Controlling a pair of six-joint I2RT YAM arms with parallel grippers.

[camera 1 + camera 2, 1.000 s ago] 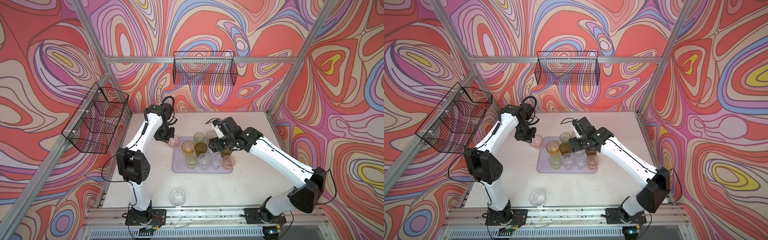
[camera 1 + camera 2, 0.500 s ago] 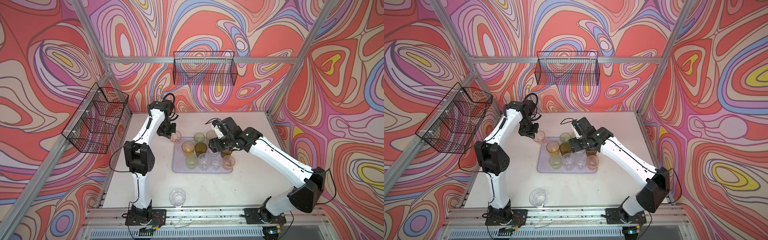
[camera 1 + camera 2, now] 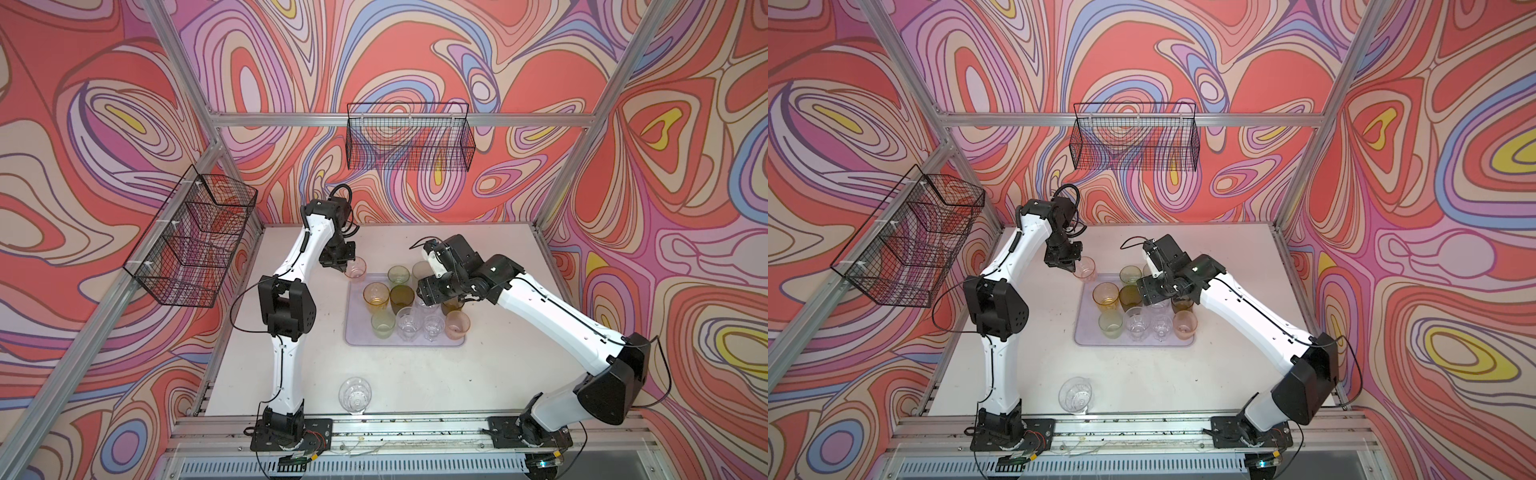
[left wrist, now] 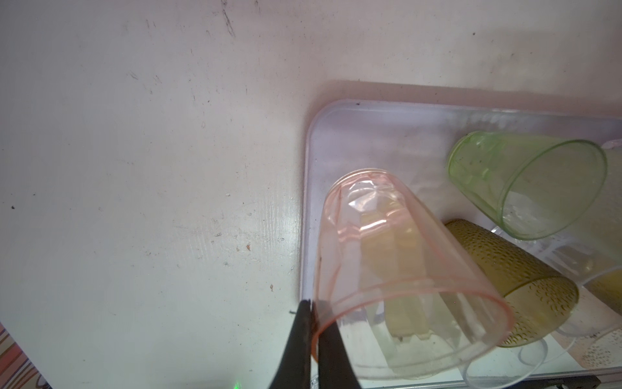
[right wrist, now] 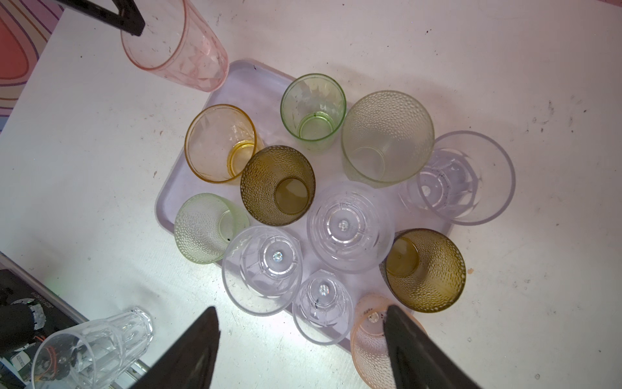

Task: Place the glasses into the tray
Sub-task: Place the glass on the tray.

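Wide white table [image 3: 415, 374], and at its middle the lavender tray [image 3: 355, 328], packed with upright glasses [image 3: 401, 297]. The right gripper [image 5: 299, 316] hangs over that crowd, jaws spread wide with nothing between them; I'd say it's keeping out of its partner's way. At the tray's far left corner the left gripper [image 4: 314, 313] is clenched on the rim of the pink glass [image 4: 397, 269], one finger inside the wall and one outside. That thin pinch leaves it tilted, base out over the bare corner. Whether it touches down, I can't tell. One clear glass [image 3: 354, 395] stands alone by the near edge, off the tray.
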